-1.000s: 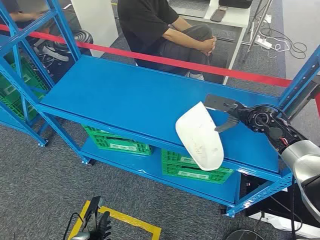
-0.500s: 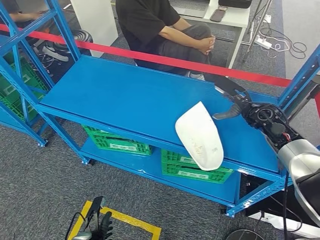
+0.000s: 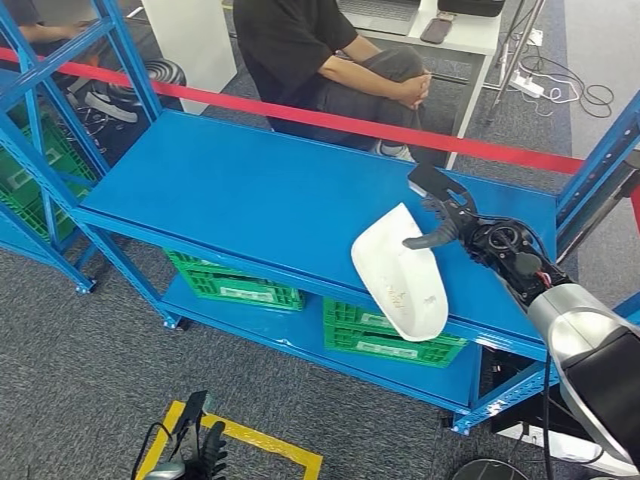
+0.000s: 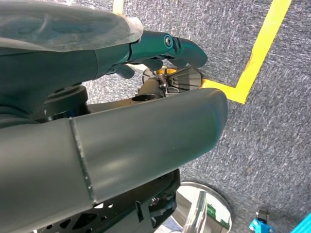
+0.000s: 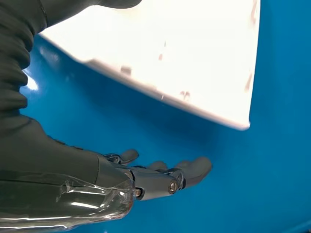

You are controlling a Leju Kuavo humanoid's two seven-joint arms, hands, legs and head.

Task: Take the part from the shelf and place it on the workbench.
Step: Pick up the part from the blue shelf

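A white curved shell part (image 3: 400, 272) lies on the blue shelf (image 3: 249, 195) near its right front edge, overhanging the edge a little. My right hand (image 3: 438, 215) hovers open just behind and to the right of it, thumb reaching over the part's back edge, fingers stretched out flat. In the right wrist view the white part (image 5: 176, 53) lies across from the extended fingers (image 5: 165, 177), with a strip of blue shelf between them. My left hand (image 3: 198, 450) hangs low over the carpet; its fingers (image 4: 172, 48) show in the left wrist view with nothing in them.
Green crates (image 3: 234, 285) stand on the lower shelf level. A red barrier tape (image 3: 340, 122) runs behind the shelf, and a seated person (image 3: 332, 60) is beyond it. Blue uprights (image 3: 596, 160) frame the shelf's right end. Yellow tape (image 3: 256, 440) marks the carpet.
My right hand has swung left and forward over the shelf, coming closer to the white part's back edge. The part has not moved.
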